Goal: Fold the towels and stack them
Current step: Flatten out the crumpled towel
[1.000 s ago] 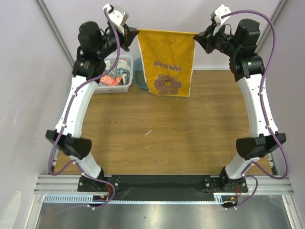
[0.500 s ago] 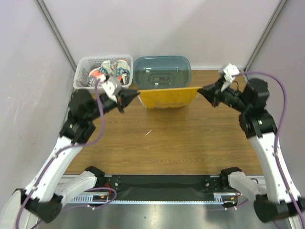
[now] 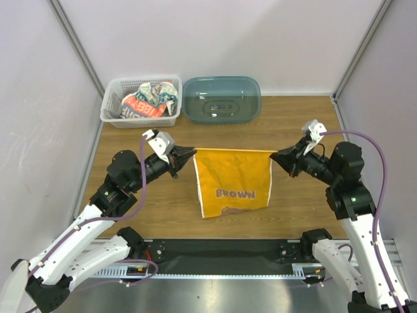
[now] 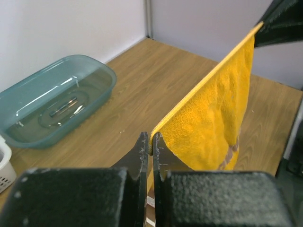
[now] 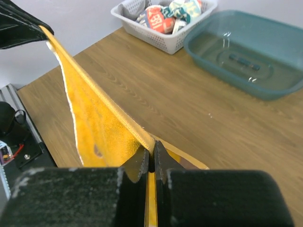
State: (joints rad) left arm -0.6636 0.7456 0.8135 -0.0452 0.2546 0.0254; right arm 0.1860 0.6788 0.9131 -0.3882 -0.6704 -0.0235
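Note:
An orange-yellow towel [image 3: 233,179] with brown "BROWN" lettering hangs stretched between my two grippers over the middle of the table, and its lower edge rests on the wood. My left gripper [image 3: 191,154] is shut on its top left corner. My right gripper [image 3: 274,155] is shut on its top right corner. The left wrist view shows the shut left gripper [image 4: 151,141] pinching the towel's hem [image 4: 213,118]. The right wrist view shows the same for the right gripper [image 5: 154,150] and the towel [image 5: 94,123]. A white towel with printed letters [image 3: 144,104] lies bunched in the basket with other cloth.
A white lattice basket [image 3: 107,119] stands at the back left. A teal oval tub [image 3: 221,99] stands beside it at the back centre, also seen in the left wrist view [image 4: 52,109] and the right wrist view [image 5: 246,56]. Walls close in both sides.
Both arms have come down from high at the back toward the near side, carrying the stretched towel. Its lower edge now rests on the table.

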